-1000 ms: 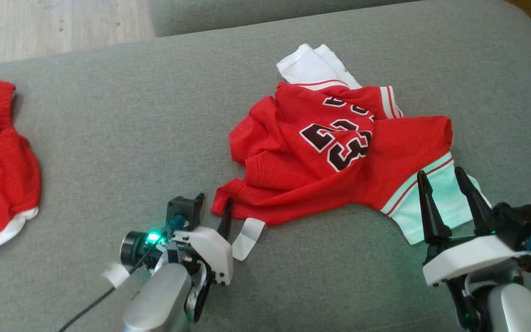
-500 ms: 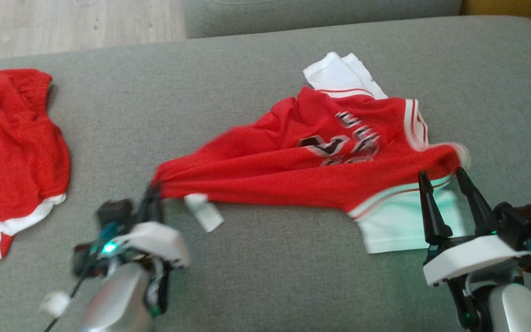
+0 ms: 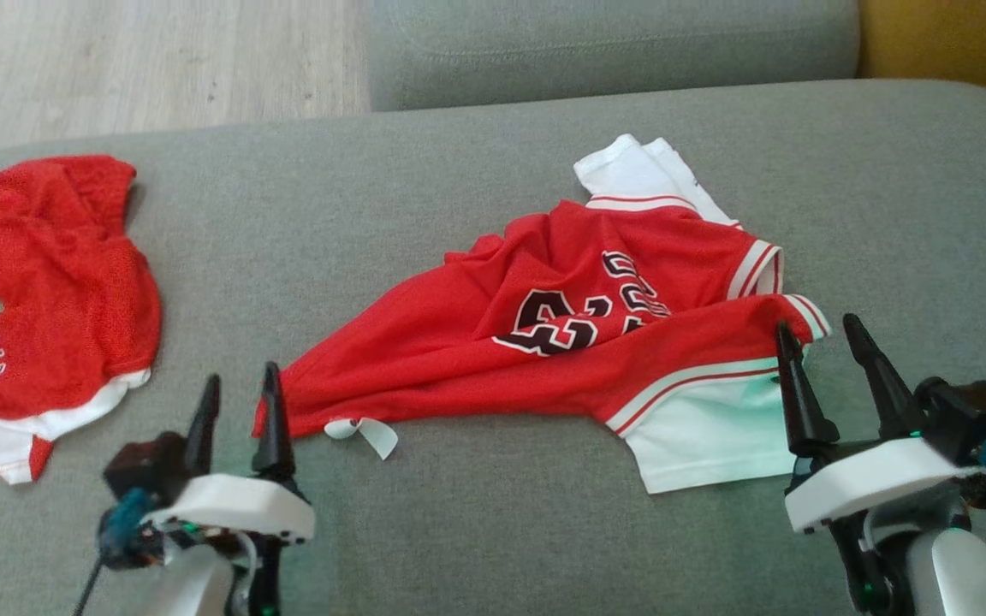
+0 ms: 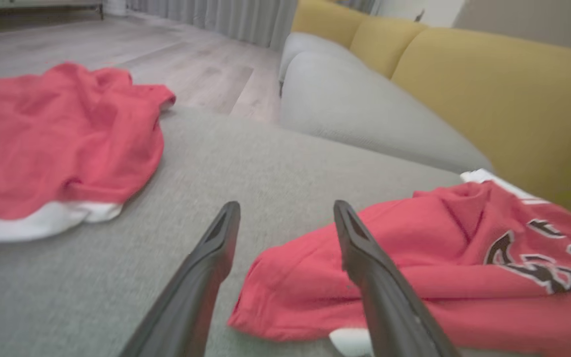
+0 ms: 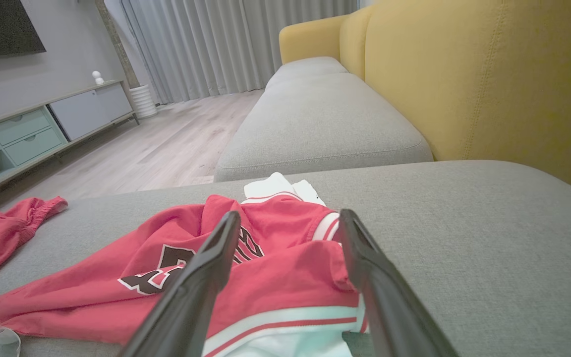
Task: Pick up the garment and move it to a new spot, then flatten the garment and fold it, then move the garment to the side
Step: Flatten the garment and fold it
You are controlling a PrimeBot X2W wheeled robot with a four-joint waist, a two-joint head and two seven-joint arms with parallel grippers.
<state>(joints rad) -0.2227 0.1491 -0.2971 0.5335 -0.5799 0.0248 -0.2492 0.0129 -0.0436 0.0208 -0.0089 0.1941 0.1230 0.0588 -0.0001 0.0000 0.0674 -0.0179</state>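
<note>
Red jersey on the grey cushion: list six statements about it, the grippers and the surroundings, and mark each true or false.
1. The left gripper is shut on the red jersey. False: its jaws stand open with nothing between them.
2. The right gripper is open. True.
3. The jersey lies flat and smooth on the grey cushion. False: it is crumpled, with folds running through the number.
4. A second red garment lies on the cushion to the robot's left of the jersey. True.
5. A white tag sticks out at the jersey's near left corner. True.
6. The sofa back is blue. False: it is yellow.
</note>
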